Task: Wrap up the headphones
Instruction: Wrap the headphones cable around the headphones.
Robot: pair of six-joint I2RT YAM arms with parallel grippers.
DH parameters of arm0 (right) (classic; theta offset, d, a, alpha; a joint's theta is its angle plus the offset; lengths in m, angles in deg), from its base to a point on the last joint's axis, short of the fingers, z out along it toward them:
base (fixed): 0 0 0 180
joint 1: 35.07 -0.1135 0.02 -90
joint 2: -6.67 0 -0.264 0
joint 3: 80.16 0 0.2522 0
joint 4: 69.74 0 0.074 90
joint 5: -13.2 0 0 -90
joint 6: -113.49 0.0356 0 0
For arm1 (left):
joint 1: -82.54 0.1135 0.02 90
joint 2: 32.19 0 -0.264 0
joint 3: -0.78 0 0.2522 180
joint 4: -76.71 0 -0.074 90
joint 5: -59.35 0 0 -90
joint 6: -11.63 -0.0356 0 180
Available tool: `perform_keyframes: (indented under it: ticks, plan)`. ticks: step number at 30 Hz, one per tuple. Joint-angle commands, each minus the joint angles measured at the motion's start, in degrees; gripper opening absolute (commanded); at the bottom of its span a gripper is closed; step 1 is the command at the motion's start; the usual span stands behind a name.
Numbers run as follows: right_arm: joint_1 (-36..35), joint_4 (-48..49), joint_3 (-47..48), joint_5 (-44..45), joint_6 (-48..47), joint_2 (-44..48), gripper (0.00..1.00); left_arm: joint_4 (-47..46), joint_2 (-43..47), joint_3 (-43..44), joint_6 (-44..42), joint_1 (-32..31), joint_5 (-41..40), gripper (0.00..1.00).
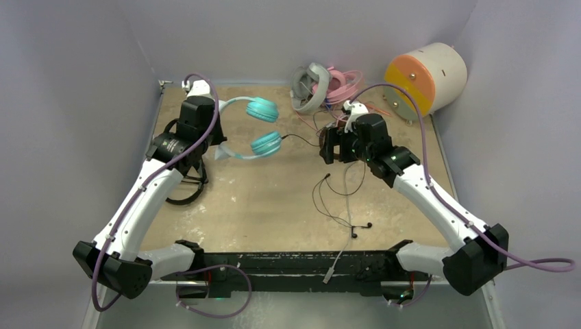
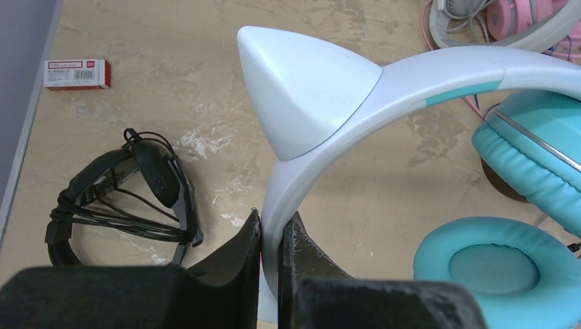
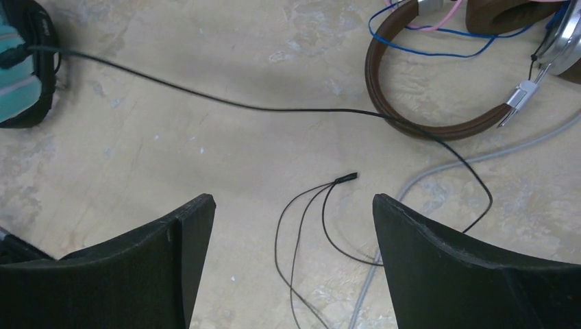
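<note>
The teal-and-white headphones [image 1: 264, 127] with white cat ears hang at the back left of the table. My left gripper [image 2: 274, 221] is shut on their white headband [image 2: 384, 82]; both teal ear cups [image 2: 500, 267] show to the right. Their thin black cable [image 3: 205, 96] runs right across the tabletop, past my right gripper [image 3: 293, 199]. That gripper hovers open above the table, with a loose black wire loop [image 3: 322, 219] and part of a grey cable lying below the gap. In the top view the right gripper [image 1: 327, 145] faces the teal cups.
Black headphones [image 2: 123, 199] with bundled cable lie left of my left gripper. Brown-and-silver headphones [image 3: 438, 103] lie near my right gripper. Grey-white [image 1: 308, 89] and pink [image 1: 342, 82] pairs sit at the back. A cream cylinder [image 1: 425, 77] stands back right. A grey cable [image 1: 342, 240] trails toward the front edge.
</note>
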State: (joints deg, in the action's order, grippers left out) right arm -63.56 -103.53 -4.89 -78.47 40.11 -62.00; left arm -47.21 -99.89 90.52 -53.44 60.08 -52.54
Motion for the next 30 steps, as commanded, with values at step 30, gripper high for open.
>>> perform_keyframes:
  ticks: [30]
  plan:
    - [0.0,13.0,2.4,-6.2,-37.4,-21.2,0.90,-2.7,-0.2,4.5,-1.6,0.0,4.4,0.00]
